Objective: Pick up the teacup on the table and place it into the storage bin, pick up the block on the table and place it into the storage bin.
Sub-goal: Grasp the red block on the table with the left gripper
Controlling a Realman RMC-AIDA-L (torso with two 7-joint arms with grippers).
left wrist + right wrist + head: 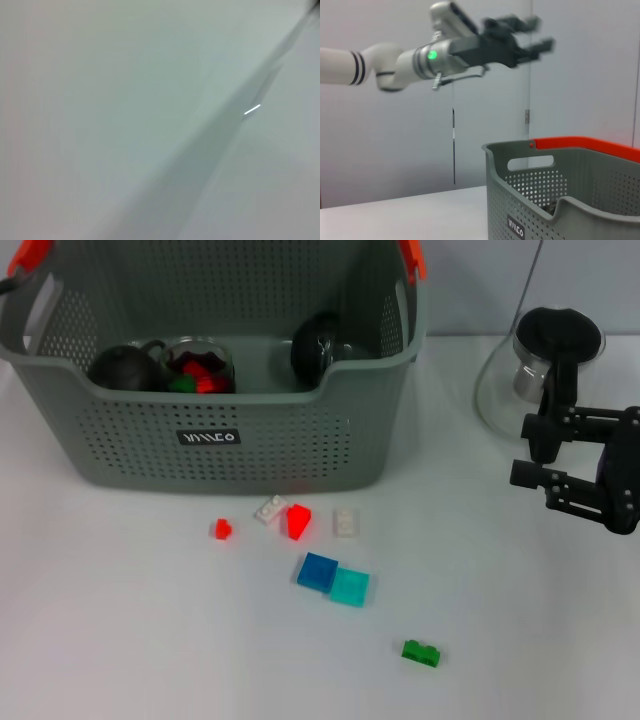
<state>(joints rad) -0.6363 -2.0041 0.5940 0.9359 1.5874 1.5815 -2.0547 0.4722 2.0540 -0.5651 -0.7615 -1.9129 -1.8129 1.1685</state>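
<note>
Open table around blocks; storage bin behind.

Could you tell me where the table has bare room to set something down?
Bare: left of the red block, and between the green block and right gripper. Crowded: just before the storage bin, around the blue blocks.

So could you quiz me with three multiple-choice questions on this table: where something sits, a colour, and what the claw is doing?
1. Where is the glass teapot?
A right of the basket, on the table; B inside it; C in a gripper.
2. What colour is the block farthest from the basket?
A red; B green; C white.
3. The right gripper is:
A shut on a block; B inside the basket; C open, empty.

Answers: A, it stands beside the basket. B, the green block lies alone at the front. C, its fingers are spread around nothing. The left gripper hangs raised, open.
</note>
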